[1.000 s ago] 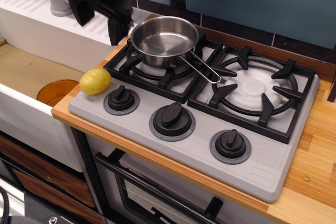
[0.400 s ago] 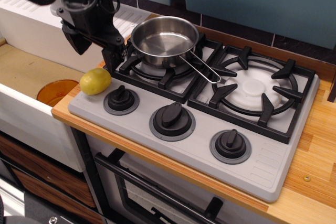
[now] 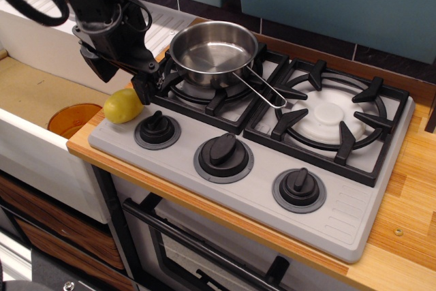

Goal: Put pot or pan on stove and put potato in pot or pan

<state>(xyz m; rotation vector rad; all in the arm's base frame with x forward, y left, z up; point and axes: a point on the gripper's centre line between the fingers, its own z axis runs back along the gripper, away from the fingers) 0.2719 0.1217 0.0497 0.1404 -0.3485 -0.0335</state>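
The steel saucepan (image 3: 212,47) stands on the left burner grate of the grey stove (image 3: 340,202), its wire handle pointing right and forward. The yellow potato (image 3: 122,105) lies on the stove's front left corner, beside the left knob. My black gripper (image 3: 122,81) is open and hangs just above and behind the potato. One finger (image 3: 102,69) is to the potato's left and the other (image 3: 143,90) is at its right, next to the grate. The fingers do not close on the potato.
A sink with a round orange disc (image 3: 73,119) lies left of the stove, below counter level. A white drainboard (image 3: 54,25) is behind it. The right burner (image 3: 332,115) is bare. The wooden counter (image 3: 409,236) runs along the right.
My gripper has come down and forward from above the drainboard to just above the potato. The saucepan and potato have not moved.
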